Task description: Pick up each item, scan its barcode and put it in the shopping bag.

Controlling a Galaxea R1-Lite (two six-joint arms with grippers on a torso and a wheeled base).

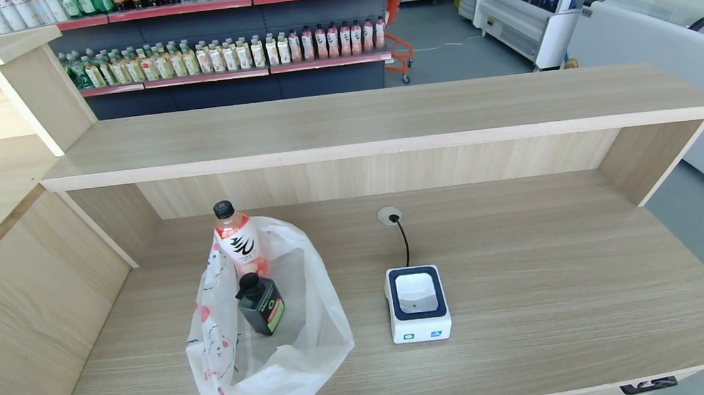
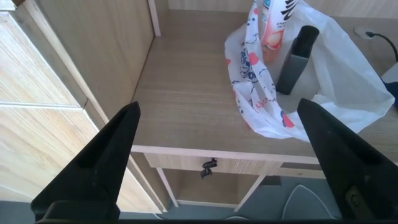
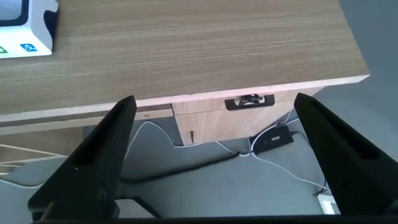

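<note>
Bagging looks done, nothing left to scan: pink-labelled bottle (image 1: 237,241) and black pump bottle (image 1: 261,305) sit in the white plastic bag (image 1: 322,332), your left pincer (image 2: 217,107) and right pincer (image 3: 214,101) released.

Bag (image 1: 328,334), scanner (image 1: 418,303) block left; right counter (image 1: 560,281) open.

A shop: drink shelves (image 1: 221,56), checkout counter (image 1: 553,282), barcode scanner (image 1: 417,303).

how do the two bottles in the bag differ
The drink bottle is taller, with an orange body and a white label; the dark bottle is shorter and black with a green label. The drink bottle stands farther back, the dark bottle in front. Both have black caps and sit in the shopping bag.
</note>
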